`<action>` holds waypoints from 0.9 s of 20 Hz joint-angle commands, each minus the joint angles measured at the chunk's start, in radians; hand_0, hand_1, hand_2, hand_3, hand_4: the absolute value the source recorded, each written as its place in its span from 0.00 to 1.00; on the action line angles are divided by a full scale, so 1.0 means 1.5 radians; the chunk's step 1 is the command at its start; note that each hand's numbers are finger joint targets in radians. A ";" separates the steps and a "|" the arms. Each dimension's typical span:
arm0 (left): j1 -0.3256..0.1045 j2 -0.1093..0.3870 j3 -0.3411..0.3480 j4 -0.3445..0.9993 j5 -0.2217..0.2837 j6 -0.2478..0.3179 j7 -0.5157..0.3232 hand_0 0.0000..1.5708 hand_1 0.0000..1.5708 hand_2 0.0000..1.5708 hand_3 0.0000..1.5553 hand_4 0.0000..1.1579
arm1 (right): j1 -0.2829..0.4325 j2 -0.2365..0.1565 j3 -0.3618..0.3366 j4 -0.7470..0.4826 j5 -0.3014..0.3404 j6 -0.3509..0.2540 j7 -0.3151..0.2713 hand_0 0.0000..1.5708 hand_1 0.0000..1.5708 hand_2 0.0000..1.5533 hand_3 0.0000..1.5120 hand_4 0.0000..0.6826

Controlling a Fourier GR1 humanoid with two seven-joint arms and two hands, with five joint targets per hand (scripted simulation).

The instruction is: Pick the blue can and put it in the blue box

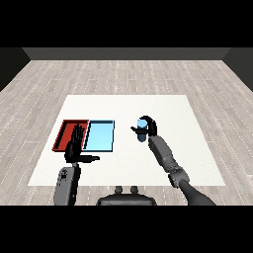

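The blue can (pixel 142 130) stands upright on the white table (pixel 163 106), right of the two trays. My right hand (pixel 150 128) is curled round it, thumb across its front and fingers over its top and right. The light blue tray (pixel 99 136) lies to the left of the can with nothing in it. My left hand (pixel 75 144) is raised with straight fingers, thumb out to the right, in front of the seam between the trays, holding nothing.
A red tray (pixel 65 132) lies against the blue tray's left side, partly covered by my left hand. My right forearm (pixel 165 157) runs from the lower right toward the can.
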 commanded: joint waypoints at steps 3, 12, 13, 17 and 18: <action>-0.040 -0.015 -0.037 -0.018 -0.010 0.013 0.079 0.00 0.00 0.00 0.00 0.00 | 0.012 -0.036 0.037 -0.105 0.038 -0.024 0.047 0.91 0.91 0.93 0.92 0.91; -0.057 -0.034 -0.192 0.043 -0.048 0.106 0.089 0.00 0.00 0.00 0.00 0.00 | 0.064 -0.066 0.075 -0.279 0.070 -0.009 0.111 0.90 0.90 0.93 0.93 0.90; -0.049 -0.035 -0.129 0.065 -0.034 0.034 0.082 0.00 0.00 0.00 0.00 0.00 | 0.094 -0.054 0.107 -0.360 0.090 -0.037 0.172 0.91 0.91 0.93 0.93 0.90; -0.073 -0.035 -0.154 0.096 -0.016 0.050 0.068 0.00 0.00 0.00 0.00 0.00 | 0.218 -0.033 0.172 -0.549 0.127 -0.076 0.248 0.91 0.91 0.93 0.93 0.90; -0.075 -0.035 -0.156 0.099 -0.015 0.053 0.067 0.00 0.00 0.00 0.00 0.00 | 0.229 -0.029 0.189 -0.590 0.140 -0.084 0.276 0.91 0.91 0.93 0.93 0.90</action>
